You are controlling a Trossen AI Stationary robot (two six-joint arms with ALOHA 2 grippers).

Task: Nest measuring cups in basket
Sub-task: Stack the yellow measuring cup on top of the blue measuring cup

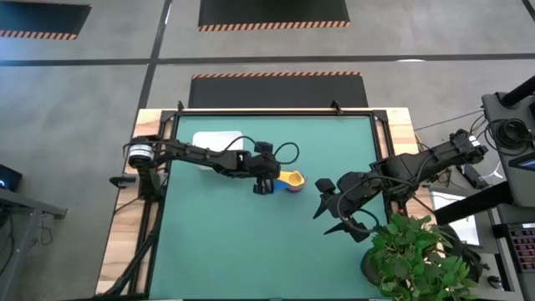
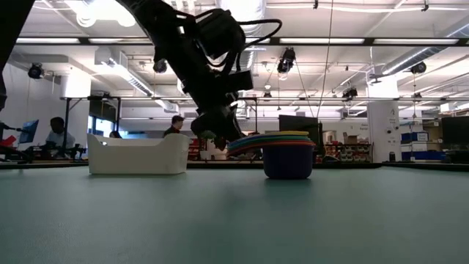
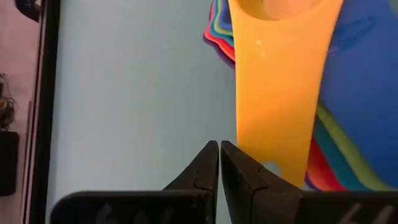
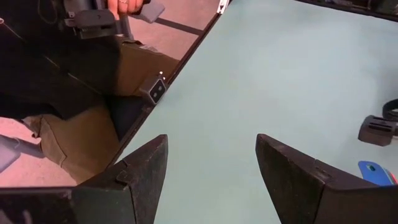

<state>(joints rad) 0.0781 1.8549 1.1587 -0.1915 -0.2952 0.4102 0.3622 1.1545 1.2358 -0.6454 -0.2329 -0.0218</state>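
measuring cups (image 1: 292, 180) sit nested at frame centre, outside the basket (image 1: 219, 142) at upper left, left gripper (image 1: 265, 186) pinched together beside their handles, seemingly to nudge; right gripper (image 1: 336, 206) waits spread.

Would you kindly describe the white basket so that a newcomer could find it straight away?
Start from the green table mat and follow the left arm toward its base. There, near the mat's far left corner and partly under that arm, sits the shallow white plastic basket with rounded corners. Unlike the colourful stack of nested measuring cups mid-table, it is plain white and far wider.
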